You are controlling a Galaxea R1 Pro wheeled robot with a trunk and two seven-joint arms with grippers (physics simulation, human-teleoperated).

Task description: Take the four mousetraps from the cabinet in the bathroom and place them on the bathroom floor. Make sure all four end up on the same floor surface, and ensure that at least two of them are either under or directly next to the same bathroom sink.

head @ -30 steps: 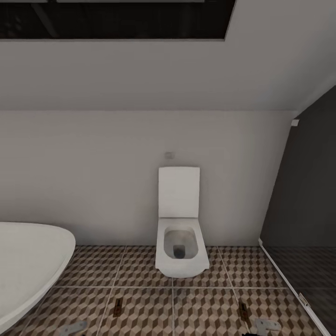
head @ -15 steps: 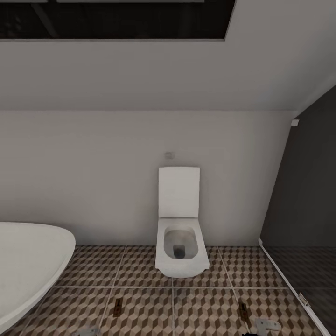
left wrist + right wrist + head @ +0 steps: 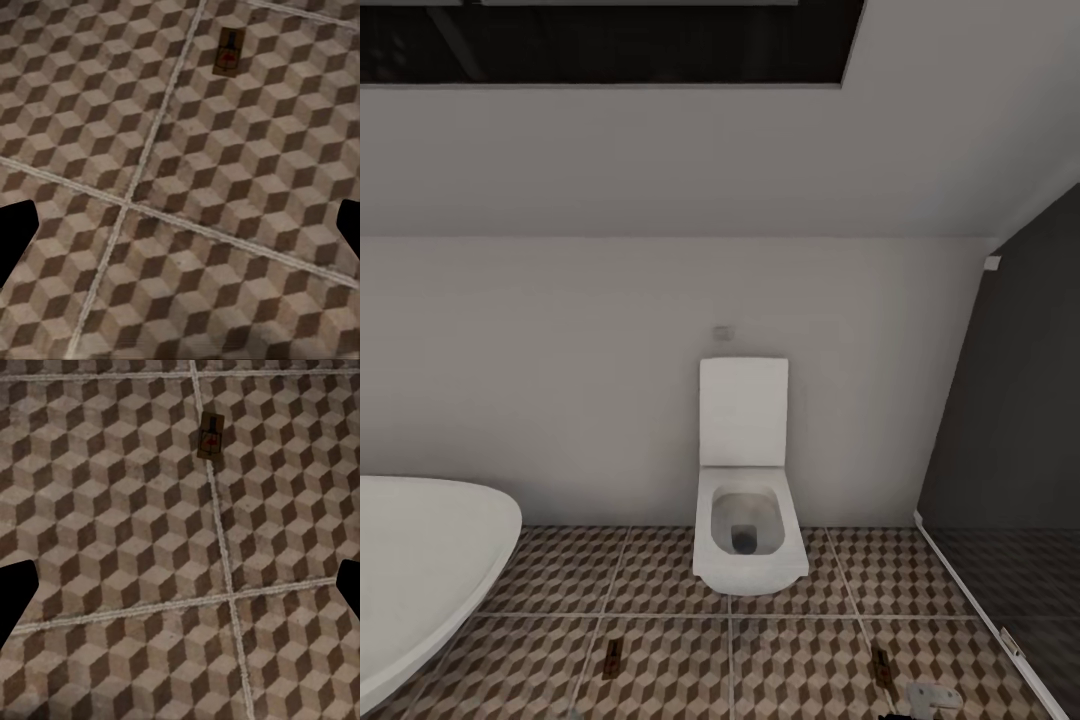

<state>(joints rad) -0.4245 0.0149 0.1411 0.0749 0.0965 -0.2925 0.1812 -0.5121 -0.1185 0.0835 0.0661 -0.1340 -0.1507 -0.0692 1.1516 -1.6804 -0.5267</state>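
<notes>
Item: 2 mousetraps on the bathroom floor [image 3: 780, 660].
- Left mousetrap [image 3: 612, 657]: lies flat on the cube-pattern tiles, between bathtub [image 3: 420, 570] and toilet [image 3: 749, 530], well apart from both.
- Right mousetrap [image 3: 880, 663]: lies flat near the dark glass partition [image 3: 1010, 420], just beside the grey housing of the right arm [image 3: 932, 697].

End effectors:
- Left end effector [image 3: 180, 240]: spread wide, black fingertips [image 3: 15, 240] at the frame edges, holds nothing, hangs over bare tile.
- Right end effector [image 3: 180, 600]: likewise spread wide and holding nothing.

Risks, as judged:
1. Sink clause left unmet. Cause: both traps resting nearer the toilet than any basin; closeness to a sink not determinable here.
2. Board knocked or skidded across the tiles. Cause: low-hanging fingers or the base brushing a trap while moving off.
3. Miscount. Cause: 2 of 4 accounted for here.

View differences:
- Head view: gives room layout, wall, flush button [image 3: 723, 332] and both traps at once, but as small dark slivers.
- Left wrist view: gives 1 trap [image 3: 229, 51] close enough for the brown board, dark spring and a red mark; probably the left one.
- Right wrist view: gives 1 trap [image 3: 211, 435] touching a grout line, a relation too fine for the head view.
</notes>
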